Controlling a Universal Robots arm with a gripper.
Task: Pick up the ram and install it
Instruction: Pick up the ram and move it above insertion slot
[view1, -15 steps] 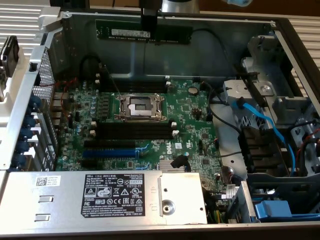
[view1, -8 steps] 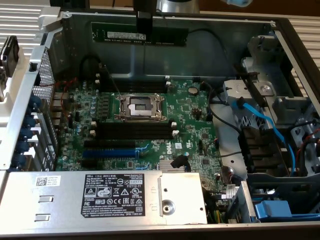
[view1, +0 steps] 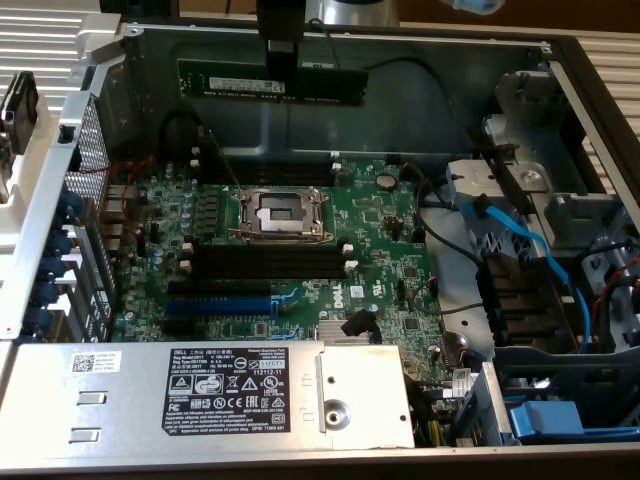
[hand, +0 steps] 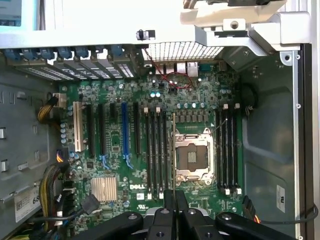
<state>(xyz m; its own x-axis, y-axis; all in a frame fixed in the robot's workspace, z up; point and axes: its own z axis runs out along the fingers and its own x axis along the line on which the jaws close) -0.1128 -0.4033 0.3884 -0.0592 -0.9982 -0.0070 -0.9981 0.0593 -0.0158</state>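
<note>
We see the gripper (view1: 282, 58) clenched on the ram (view1: 225, 80), pinching the green stick near its middle from above. It holds the stick in the air away from the back wall of the computer case (view1: 450, 110), well clear of the motherboard (view1: 385, 235). There is one stick and one arm, so the tool and the part are already joined. The relation that matters is between the stick and the black memory slots (view1: 275, 258). In the exterior view the stick's long axis runs from that view's left to its right, parallel to the slots lying below it beside the CPU socket (view1: 280, 212). From the wrist view the stick shows edge-on as a thin line. It is parallel to the slots and sits over the socket-side edge of the bank that lies toward the expansion slots. We count two banks of memory slots, one on each side of the socket, with what looks like four slots in each. We also count one blue expansion slot (hand: 124, 132).
</note>
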